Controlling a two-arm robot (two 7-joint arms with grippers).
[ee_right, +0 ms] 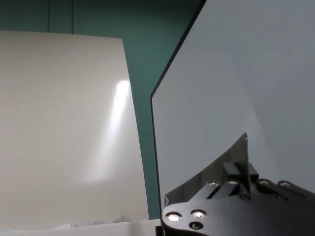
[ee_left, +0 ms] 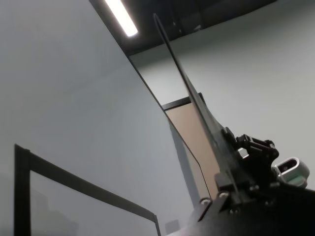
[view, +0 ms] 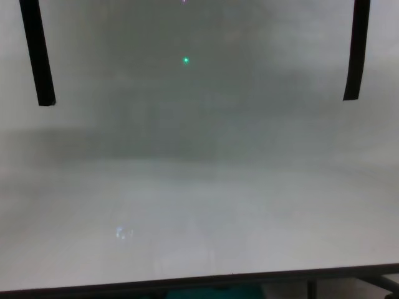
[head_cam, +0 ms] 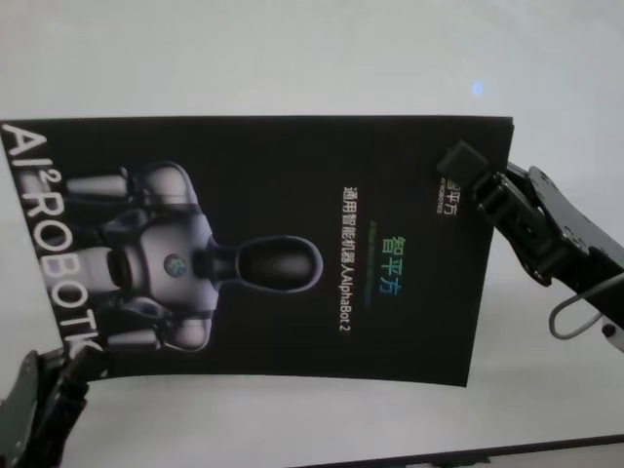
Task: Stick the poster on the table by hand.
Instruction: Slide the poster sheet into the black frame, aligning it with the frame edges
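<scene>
Showing tape strips (view: 38, 53), seemingly, chest-only.

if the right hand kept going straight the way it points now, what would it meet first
Nothing new, as far as the head view shows: the right hand is already shut on the poster at its far right corner, pointing left across the sheet. Going on would only push the poster leftward above the table; depth is unclear.

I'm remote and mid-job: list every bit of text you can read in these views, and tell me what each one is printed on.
"AI² ROBOTK", cut off by the left gripper: big white letters along one edge of the poster.
"通用智能机器人AlphaBot 2": small white line mid-poster.
"智平方": coloured logo beside that line.
"智平方" again, small and white, partly covered at the corner pinched by the right gripper; the print beside it is too small to read.
Table, tape strips: no text.
</scene>
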